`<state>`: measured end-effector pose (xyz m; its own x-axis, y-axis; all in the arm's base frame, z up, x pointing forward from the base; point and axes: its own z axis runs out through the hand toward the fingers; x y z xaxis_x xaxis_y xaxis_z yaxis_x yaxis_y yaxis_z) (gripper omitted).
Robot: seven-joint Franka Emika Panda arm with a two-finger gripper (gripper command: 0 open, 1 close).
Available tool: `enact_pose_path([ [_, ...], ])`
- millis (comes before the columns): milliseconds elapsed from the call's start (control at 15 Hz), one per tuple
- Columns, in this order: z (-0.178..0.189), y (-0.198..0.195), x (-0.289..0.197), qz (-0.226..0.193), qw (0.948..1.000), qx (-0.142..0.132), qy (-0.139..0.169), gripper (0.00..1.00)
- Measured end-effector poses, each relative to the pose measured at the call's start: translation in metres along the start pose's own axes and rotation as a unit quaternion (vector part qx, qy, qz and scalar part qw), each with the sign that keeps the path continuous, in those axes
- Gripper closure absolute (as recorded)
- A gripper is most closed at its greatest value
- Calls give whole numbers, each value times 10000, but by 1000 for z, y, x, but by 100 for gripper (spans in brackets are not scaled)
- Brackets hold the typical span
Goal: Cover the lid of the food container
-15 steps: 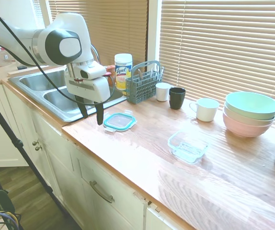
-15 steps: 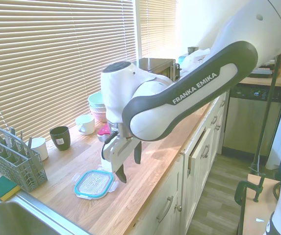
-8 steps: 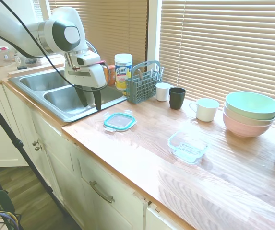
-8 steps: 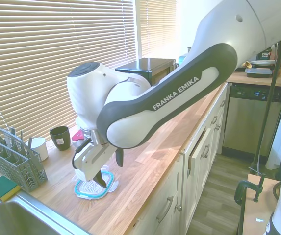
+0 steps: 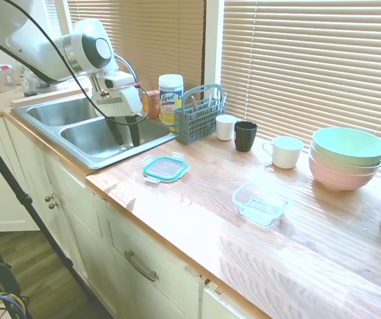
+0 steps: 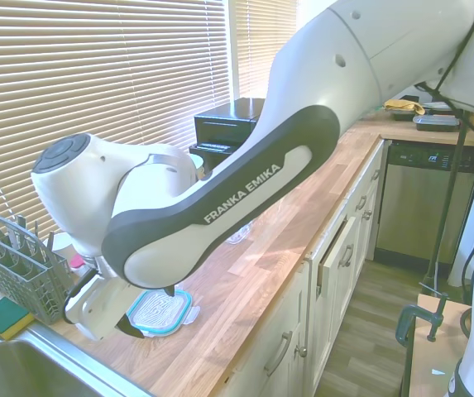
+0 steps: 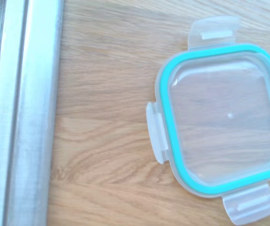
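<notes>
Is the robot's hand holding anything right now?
No, nothing. The gripper hangs open over the sink edge, and the lid lies flat on the counter, untouched.

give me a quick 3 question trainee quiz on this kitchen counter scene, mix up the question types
1. True or false: the lid already sits on the food container.
2. Multiple choice: the gripper is currently
A. above the sink edge, beside the lid
B. over the stacked bowls
C. inside the cutlery basket
3. Fill in: the mug between the small white cup and the white handled mug is coloured ____.

Key:
1. False; the lid lies flat on the wooden counter, apart from the empty container.
2. A; it holds nothing.
3. Black.
</notes>
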<state>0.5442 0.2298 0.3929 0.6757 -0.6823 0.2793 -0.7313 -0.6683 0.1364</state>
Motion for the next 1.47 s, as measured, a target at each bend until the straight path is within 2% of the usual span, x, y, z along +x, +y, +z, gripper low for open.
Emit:
enact_pose_path([
  [400, 26, -19, 7, 85, 9996, -216, 131, 0],
  [867, 59, -33, -2, -79, 9981, -469, 390, 0],
  [1133, 70, -37, -4, -205, 9963, -549, 632, 0],
  [1467, 76, -42, 4, -210, 9953, -554, 773, 0],
])
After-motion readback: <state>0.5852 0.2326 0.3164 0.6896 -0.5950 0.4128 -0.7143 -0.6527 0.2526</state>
